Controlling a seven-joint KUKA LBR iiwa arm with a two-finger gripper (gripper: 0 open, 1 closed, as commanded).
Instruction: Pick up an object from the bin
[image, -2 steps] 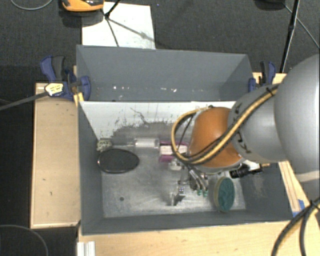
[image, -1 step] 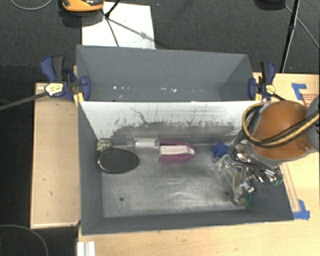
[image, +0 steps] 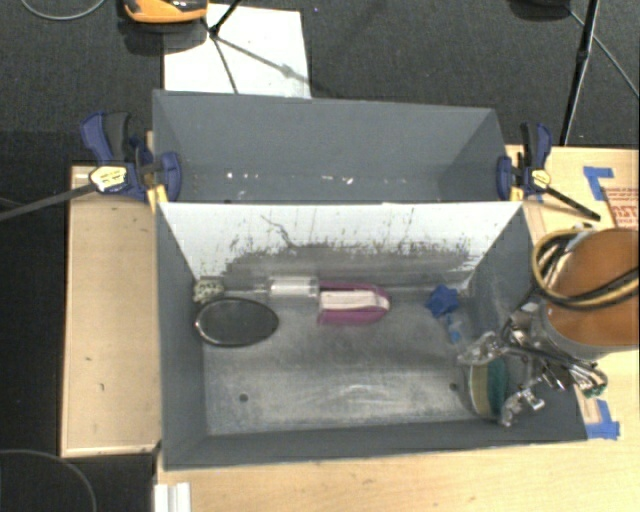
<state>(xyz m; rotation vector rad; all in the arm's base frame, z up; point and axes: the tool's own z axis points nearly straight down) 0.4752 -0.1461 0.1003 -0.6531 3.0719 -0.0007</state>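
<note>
My gripper (image: 512, 372) is low in the bin's near right corner, reaching in from the right. Right against its metal parts sits a dark green rounded thing with a tan edge (image: 487, 390), close to the bin's right wall. A small blue piece (image: 441, 300) lies a little behind and to the left of the gripper. Whether the green thing is gripped cannot be made out.
Along the back of the bin floor lie a purple-and-white oblong item (image: 352, 303), a clear tube-like item (image: 290, 289) and a small grey bit (image: 208, 290). A black oval disc (image: 236, 322) lies at the left. The arm's orange cover and cables hang over the right rim.
</note>
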